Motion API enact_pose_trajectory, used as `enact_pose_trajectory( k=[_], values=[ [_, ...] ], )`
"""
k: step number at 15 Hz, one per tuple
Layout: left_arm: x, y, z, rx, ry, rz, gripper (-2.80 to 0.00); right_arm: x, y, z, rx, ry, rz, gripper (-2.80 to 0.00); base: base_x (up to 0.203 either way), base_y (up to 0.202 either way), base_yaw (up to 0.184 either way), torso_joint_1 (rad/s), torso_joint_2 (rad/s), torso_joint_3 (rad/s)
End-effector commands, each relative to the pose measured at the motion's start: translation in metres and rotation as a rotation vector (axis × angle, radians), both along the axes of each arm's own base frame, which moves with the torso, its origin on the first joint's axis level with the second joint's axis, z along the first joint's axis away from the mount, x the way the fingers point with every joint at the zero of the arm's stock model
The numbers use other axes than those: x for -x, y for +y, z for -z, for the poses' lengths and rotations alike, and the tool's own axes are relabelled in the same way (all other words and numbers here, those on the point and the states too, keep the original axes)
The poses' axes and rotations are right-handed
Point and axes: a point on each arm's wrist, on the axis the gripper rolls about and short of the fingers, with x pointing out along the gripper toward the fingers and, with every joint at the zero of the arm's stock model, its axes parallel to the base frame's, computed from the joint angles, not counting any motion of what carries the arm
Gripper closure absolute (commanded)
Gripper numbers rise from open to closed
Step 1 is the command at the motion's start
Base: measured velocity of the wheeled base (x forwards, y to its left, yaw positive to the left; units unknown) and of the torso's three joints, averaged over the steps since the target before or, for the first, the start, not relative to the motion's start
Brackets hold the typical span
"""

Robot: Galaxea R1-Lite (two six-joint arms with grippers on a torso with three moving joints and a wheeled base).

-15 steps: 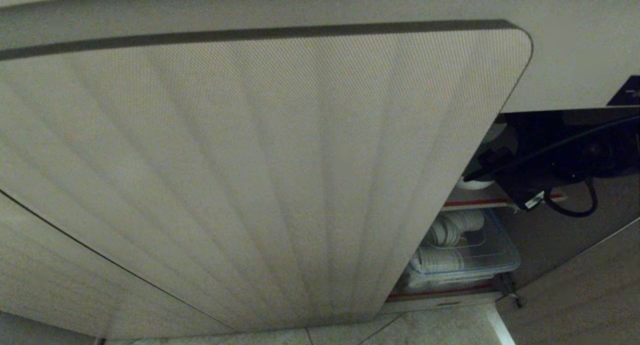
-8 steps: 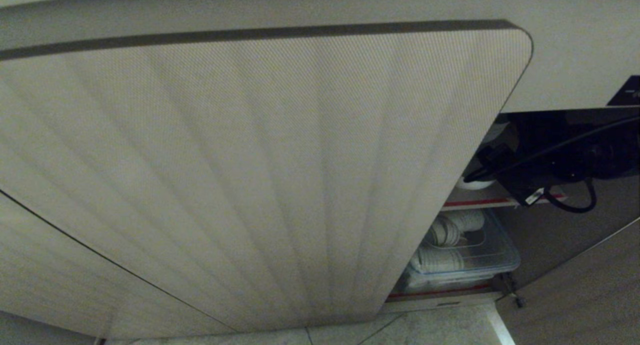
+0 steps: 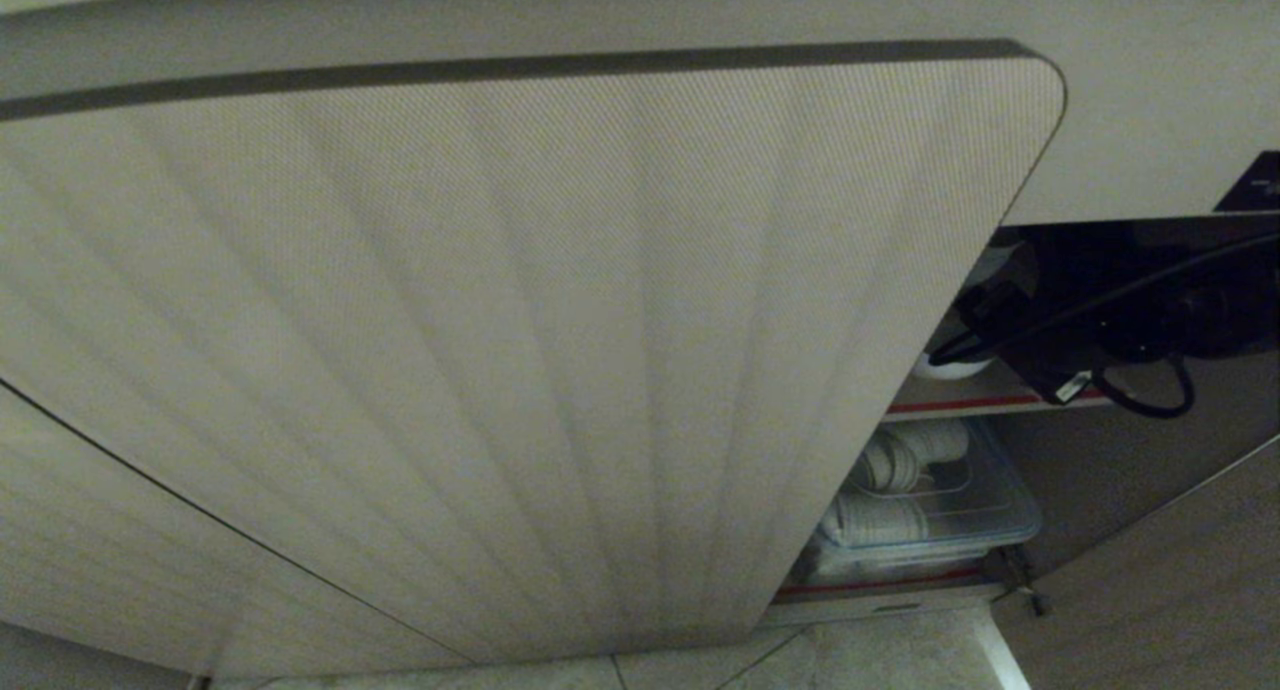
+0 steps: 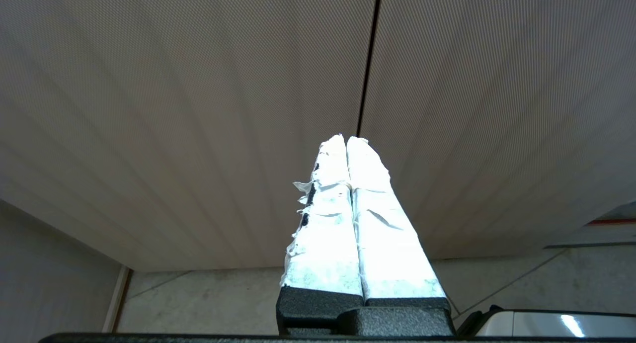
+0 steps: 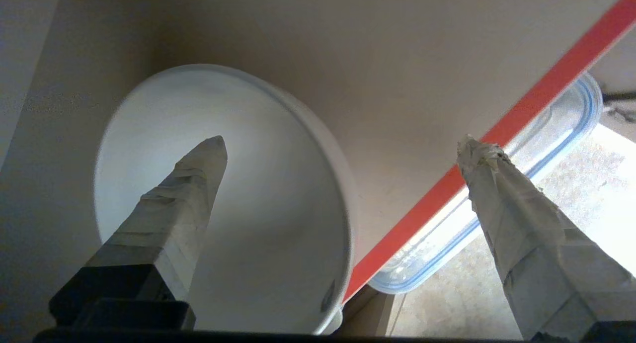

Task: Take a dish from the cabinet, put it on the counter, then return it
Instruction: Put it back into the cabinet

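**Dish on the cabinet shelf, right gripper spread wide over it**

Head view: a fluted beige cabinet door (image 3: 520,350) fills most of the picture. Past its right edge the cabinet (image 3: 1090,470) stands open, and the black right arm (image 3: 1080,320) reaches in above the shelf (image 3: 960,403) with the red front edge. A sliver of the white dish (image 3: 945,368) shows on that shelf beside the door's edge. Below it sits a clear plastic container (image 3: 950,510) with white things inside. The counter is not in view. Against the earlier head pictures, the arm's wrist and its cable loop sit slightly higher and turned a little; door, shelf and container are where they were.

Left wrist view: the left gripper (image 4: 348,149) is clenched on nothing, its taped fingertips pressed together, parked facing the closed fluted doors.

Right wrist view: the right gripper (image 5: 343,149) is released and spread wide. One taped finger (image 5: 184,199) lies over the dish's hollow, the other (image 5: 516,209) beyond the shelf's red front edge. The dish rests upright on the shelf near that edge, not grasped.

Judged from this, the dish sits in the cabinet: either not yet taken out, or already returned. These pictures cannot settle which.
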Motion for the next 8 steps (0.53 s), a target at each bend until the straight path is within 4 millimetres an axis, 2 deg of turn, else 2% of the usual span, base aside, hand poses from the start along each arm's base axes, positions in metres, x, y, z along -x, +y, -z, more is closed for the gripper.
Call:
enact_pose_trajectory(
  k=[1,8],
  values=[
    [0.0000,0.0000,0.0000,0.000,0.000,-0.001,0.00,-0.0002,0.0000,-0.0009,0.004,-0.004,0.003,-2.80,0.000,0.000,0.000,0.000,0.00,0.000],
    [0.0000,0.0000,0.0000,0.000,0.000,-0.001,0.00,0.0013,0.0001,-0.0023,0.054,-0.029,-0.017,-2.80,0.000,0.000,0.000,0.000,0.00,0.000]
  ],
)
